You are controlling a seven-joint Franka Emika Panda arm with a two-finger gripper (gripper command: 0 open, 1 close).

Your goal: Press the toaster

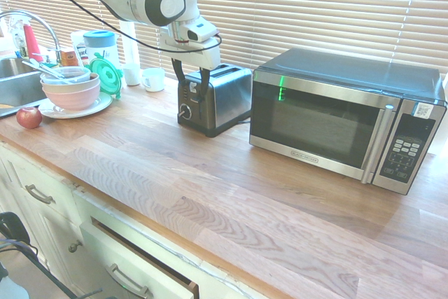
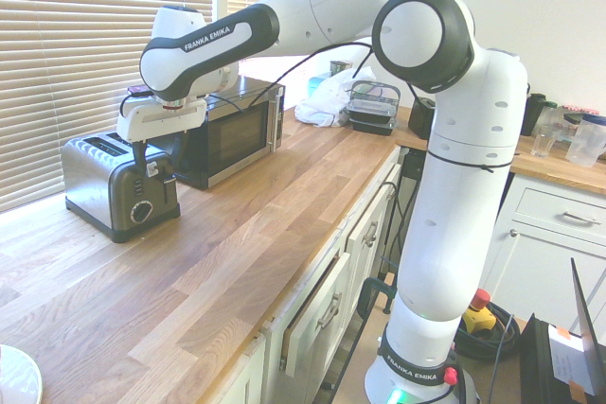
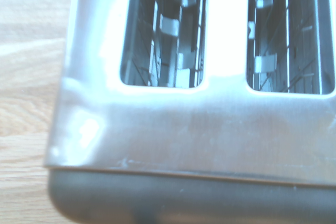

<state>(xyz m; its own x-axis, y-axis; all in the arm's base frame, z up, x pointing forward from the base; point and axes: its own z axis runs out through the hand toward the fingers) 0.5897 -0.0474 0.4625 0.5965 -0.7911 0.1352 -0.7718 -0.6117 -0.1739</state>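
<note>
1. Two-slot toaster (image 1: 227, 99): upright on the wooden countertop (image 1: 161, 180), just beside the microwave oven (image 1: 315, 113), control end toward the gripper (image 1: 191, 82).
2. Already at the control end, with fingers spread wide apart and nothing gripped; cannot tell whether touching.
3. Reaching the right end looks done; pressing the lever apparently still to do, probably by lowering from here.
4. Pointing down from the wrist, beneath a white Franka arm (image 2: 322, 7) bent high and stretched out over the countertop.
</note>
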